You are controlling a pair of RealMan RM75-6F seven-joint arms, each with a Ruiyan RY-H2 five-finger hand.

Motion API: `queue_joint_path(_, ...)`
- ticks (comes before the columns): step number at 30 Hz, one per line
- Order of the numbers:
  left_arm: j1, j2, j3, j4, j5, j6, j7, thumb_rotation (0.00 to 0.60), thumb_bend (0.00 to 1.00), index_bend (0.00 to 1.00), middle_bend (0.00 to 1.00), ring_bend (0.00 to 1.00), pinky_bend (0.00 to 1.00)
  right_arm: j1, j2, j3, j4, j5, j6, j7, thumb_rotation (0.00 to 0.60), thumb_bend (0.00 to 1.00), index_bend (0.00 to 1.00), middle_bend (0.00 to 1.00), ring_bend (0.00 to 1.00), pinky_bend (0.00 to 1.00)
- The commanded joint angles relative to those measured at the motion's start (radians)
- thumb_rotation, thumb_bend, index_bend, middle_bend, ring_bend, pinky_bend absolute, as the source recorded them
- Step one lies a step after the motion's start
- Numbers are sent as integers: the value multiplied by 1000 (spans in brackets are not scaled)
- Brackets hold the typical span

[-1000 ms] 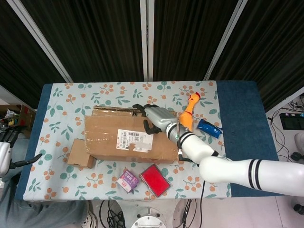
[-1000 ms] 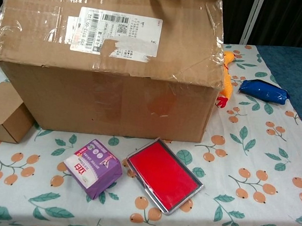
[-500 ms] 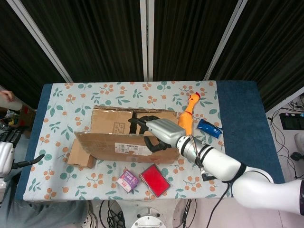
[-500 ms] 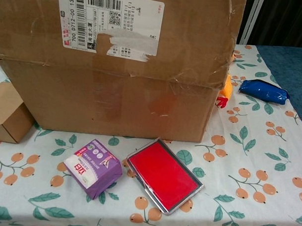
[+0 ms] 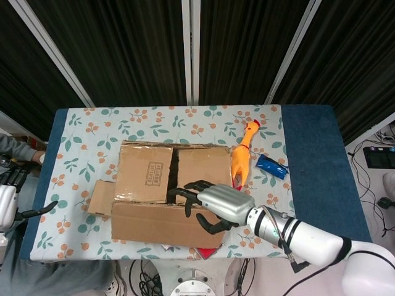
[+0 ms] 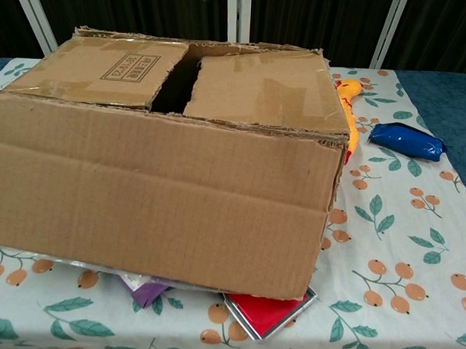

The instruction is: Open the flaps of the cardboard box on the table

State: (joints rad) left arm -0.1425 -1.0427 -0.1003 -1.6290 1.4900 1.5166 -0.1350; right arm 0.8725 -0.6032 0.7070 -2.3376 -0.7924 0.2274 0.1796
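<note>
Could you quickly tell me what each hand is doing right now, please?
Left hand: idle.
Right hand: moves above the near flap.

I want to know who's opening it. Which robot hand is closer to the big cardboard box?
Right. The right hand is in the air above the cardboard box; the left hand sits off the table's left edge.
</note>
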Motion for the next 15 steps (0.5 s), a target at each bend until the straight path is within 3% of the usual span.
queue_joint_path(1,0,-2,0,-3,3,1,5,337,0,207,216,205,255,-45,-15,-79,22,-169,118,-155,600,675,0,263,0,0)
queue_joint_path(7,2,-7,3,-1,1,-4,6,339,0,207,216,205,255,80,-176,-323,141,-206,315,-528,600,687,7,199,0,0)
queue_joint_path(9,3,-6,3,1,-1,-4,3,337,0,207,216,205,254,132,-255,-396,177,-159,381,-653,600,694,24,192,0,0)
queue_joint_path(15,5,-4,-1,13,-5,-1,-17,338,0,207,216,205,254,280,-438,-535,261,27,522,-909,600,695,43,149,0,0)
